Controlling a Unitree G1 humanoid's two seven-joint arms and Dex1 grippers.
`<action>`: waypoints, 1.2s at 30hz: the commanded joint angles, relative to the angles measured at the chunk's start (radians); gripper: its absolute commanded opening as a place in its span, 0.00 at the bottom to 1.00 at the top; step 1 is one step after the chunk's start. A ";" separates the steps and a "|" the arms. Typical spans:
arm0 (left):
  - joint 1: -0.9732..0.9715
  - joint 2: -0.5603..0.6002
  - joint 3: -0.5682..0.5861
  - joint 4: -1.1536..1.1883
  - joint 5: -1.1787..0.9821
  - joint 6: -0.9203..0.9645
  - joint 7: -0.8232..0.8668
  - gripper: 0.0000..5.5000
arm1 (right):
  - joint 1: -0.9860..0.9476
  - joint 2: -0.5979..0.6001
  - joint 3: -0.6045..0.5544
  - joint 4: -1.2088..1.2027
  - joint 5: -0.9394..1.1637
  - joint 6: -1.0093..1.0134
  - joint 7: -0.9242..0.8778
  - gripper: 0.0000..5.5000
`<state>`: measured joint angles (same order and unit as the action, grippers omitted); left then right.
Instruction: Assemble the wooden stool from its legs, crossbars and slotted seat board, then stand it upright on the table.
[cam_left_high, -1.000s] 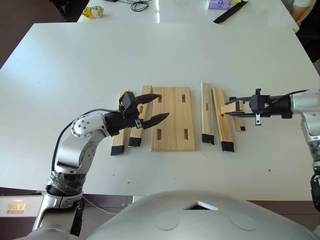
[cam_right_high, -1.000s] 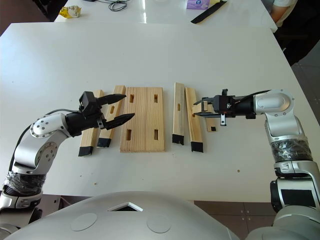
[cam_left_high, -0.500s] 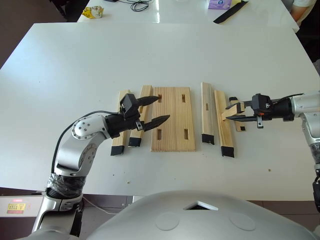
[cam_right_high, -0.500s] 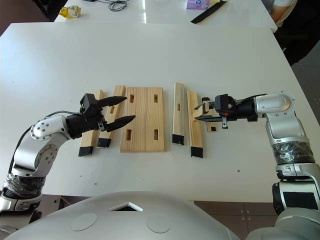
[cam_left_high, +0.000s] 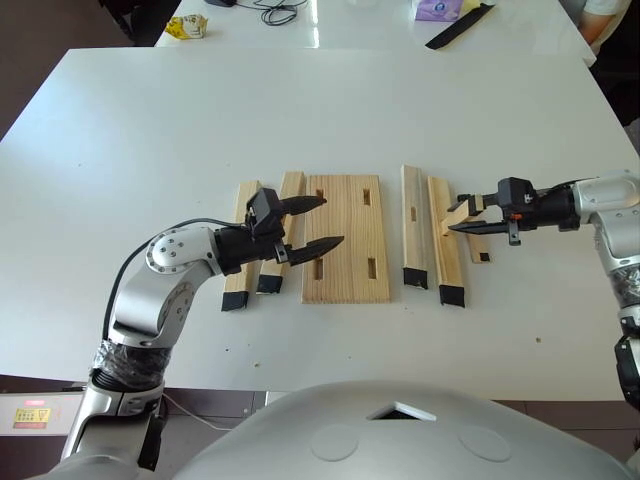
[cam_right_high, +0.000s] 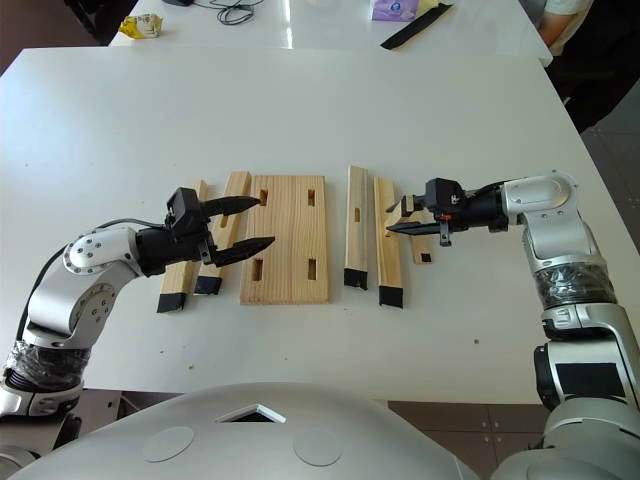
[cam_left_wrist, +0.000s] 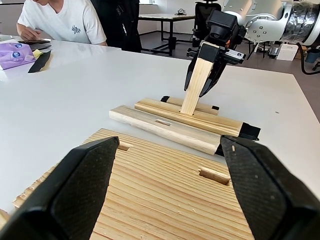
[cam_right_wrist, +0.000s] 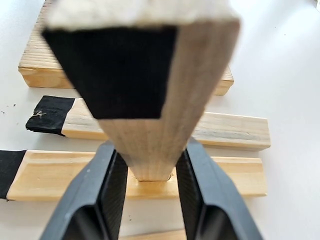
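The slotted seat board (cam_left_high: 345, 238) lies flat mid-table. Two legs (cam_left_high: 262, 242) lie on its left and two legs (cam_left_high: 428, 235) on its right, all with black ends. My left gripper (cam_left_high: 320, 222) hovers open over the board's left edge, its fingers (cam_left_wrist: 85, 200) wide apart. My right gripper (cam_left_high: 458, 220) is shut on a short wooden piece (cam_left_wrist: 197, 80) with a black end (cam_right_wrist: 115, 70). The piece is tilted and its lower end touches the outer right leg (cam_right_wrist: 135, 177). Another short piece (cam_left_high: 481, 248) lies on the table under that gripper.
The white table (cam_left_high: 300, 110) has wide bare room beyond and on both sides of the parts. A second table behind holds a yellow item (cam_left_high: 187, 25), cables, a purple packet (cam_left_high: 437, 8) and a black strip (cam_left_high: 460, 25).
My right gripper, holding the short piece, turned a little; the outer right leg shifted slightly. My left gripper edged a bit rightward over the board.
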<state>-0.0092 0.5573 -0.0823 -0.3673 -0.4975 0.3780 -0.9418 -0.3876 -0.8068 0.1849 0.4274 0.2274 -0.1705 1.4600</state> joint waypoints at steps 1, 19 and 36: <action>-0.010 0.012 -0.009 0.000 -0.002 0.011 -0.011 0.69 | 0.031 0.022 0.071 0.068 -0.087 0.023 0.014 0.24; -0.037 0.010 -0.026 0.021 0.005 0.009 -0.026 0.69 | 0.059 0.155 0.086 0.244 -0.155 -0.103 -0.186 0.44; 0.002 -0.010 -0.010 0.020 0.022 -0.036 0.018 0.69 | 0.104 0.030 -0.069 -0.156 0.065 0.177 -0.095 0.57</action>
<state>-0.0137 0.5430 -0.1008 -0.3437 -0.4865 0.3511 -0.9356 -0.2800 -0.7515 0.1495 0.3632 0.2607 -0.0505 1.3665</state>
